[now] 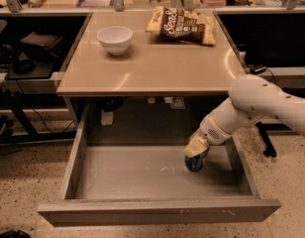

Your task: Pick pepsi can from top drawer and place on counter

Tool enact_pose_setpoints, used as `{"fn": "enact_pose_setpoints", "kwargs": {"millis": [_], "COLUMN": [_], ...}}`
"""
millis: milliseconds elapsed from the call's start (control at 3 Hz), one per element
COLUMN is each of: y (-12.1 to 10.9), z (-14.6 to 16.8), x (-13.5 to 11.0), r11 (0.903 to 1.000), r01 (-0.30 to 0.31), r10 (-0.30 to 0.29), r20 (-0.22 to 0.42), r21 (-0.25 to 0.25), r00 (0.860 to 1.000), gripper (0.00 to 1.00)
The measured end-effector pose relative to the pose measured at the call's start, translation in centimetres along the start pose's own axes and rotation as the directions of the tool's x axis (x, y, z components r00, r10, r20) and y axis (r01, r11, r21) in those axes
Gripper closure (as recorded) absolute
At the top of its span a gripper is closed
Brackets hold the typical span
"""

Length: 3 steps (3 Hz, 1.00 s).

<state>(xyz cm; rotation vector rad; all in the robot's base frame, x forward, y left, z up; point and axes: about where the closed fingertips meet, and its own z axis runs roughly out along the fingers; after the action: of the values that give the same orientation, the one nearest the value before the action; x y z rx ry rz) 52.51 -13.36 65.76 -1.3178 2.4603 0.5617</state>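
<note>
The pepsi can (196, 162) stands upright on the bare floor of the open top drawer (132, 172), toward its right side. Only its dark blue lower part shows. My gripper (196, 148) reaches down from the white arm (261, 103) at the right and sits right over the can's top, hiding it. The beige counter (157, 63) lies above and behind the drawer.
A white bowl (115, 37) stands at the counter's back left. A brown-yellow snack bag (182, 25) lies at the back right. The drawer's right wall (241, 162) is close to the can. Dark desks and cables flank the counter.
</note>
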Motion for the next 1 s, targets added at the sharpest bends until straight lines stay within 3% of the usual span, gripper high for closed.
{"fn": "enact_pose_setpoints", "kwargs": {"millis": [333, 667, 1000], "y": [-0.4, -0.3, 0.0], "z": [-4.8, -15.6, -17.7], "x": [-0.5, -1.8, -3.0], "r11": [0.9976, 0.9781, 0.9735], "r01": [-0.012, -0.048, -0.034], "r10": [0.011, 0.038, 0.019], "r20": [0.015, 0.053, 0.068], "r21": [0.068, 0.202, 0.226], "r00": [1.000, 0.998, 0.998], "gripper": [1.00, 1.00, 1.00]}}
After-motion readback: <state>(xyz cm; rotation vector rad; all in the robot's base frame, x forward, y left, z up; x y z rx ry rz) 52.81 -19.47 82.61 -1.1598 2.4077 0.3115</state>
